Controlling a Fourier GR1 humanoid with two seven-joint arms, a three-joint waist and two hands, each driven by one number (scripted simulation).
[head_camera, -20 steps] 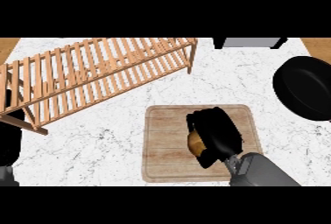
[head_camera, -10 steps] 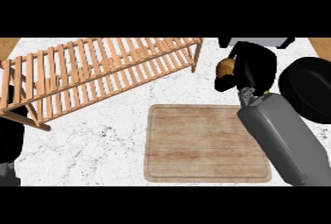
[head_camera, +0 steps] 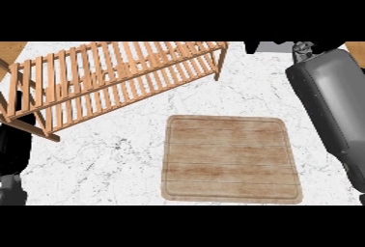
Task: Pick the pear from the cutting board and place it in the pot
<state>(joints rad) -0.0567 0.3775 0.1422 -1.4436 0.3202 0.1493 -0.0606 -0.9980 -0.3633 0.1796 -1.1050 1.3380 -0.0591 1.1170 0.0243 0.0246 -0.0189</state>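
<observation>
The wooden cutting board (head_camera: 228, 159) lies bare on the white marble counter, with no pear on it. My right forearm (head_camera: 331, 101) runs up the right side and leaves the view at the top right corner. The right hand itself is past the top edge, so neither it nor the pear shows. The black pot is hidden behind that forearm. A dark shape at the left edge is my left hand (head_camera: 8, 147), low and still beside the counter.
A wooden slatted drying rack (head_camera: 107, 79) fills the upper left of the counter, its leg reaching down to about mid-left. A grey and black object (head_camera: 274, 46) sits at the back edge, right of the rack.
The right hand lifted the pear off the board, carried it up and right towards the pot, and has now gone out of view past the top edge. The left hand stayed put.
</observation>
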